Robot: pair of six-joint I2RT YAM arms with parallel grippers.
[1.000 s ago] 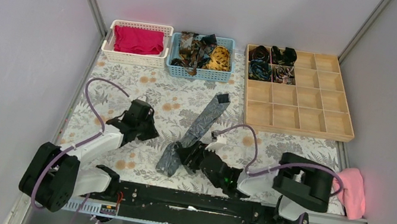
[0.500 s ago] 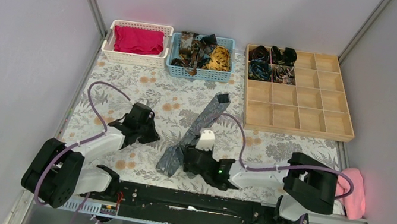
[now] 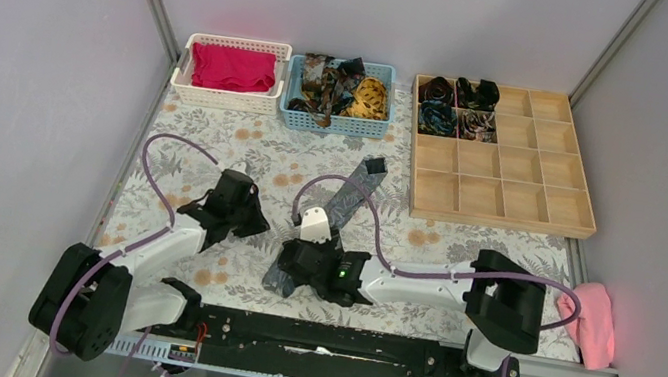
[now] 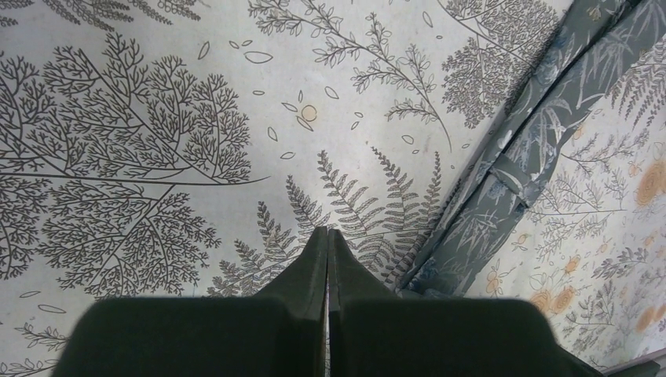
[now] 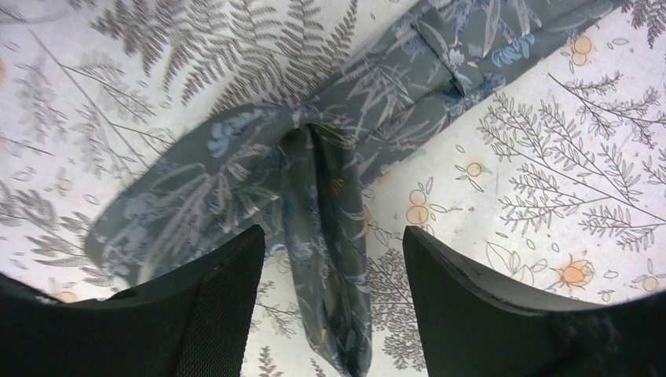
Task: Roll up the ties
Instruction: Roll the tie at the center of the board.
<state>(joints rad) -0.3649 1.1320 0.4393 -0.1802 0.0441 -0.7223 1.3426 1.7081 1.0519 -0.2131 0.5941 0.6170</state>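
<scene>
From above, the grey tie (image 3: pixel 348 201) lies as a flat strip, diagonal on the floral tablecloth (image 3: pixel 216 140). Its narrow end points toward the wooden tray (image 3: pixel 512 191) and its wide end is near the arm bases. The right gripper (image 3: pixel 293 268) is over the wide end. The left gripper (image 3: pixel 233 213) is at the left of the tie, apart from it. Four coiled ties (image 3: pixel 438 116) sit in the far-left compartments of the tray, and loose ties (image 3: pixel 341 88) fill the blue basket (image 3: pixel 334 128).

In the left wrist view, the left gripper (image 4: pixel 327 255) has its two fingers (image 4: pixel 310 271) pressed together with nothing between them, above bare tablecloth (image 4: pixel 157 157). The grey tie (image 4: pixel 510 173) runs along the right side, not touching the fingers.

In the right wrist view, the right gripper (image 5: pixel 331 236) is spread wide, its fingers (image 5: pixel 212 306) on both sides of the grey tie (image 5: pixel 236 181). The wide end is bunched into a raised fold in the gap. The fingers do not grip the fabric.
</scene>
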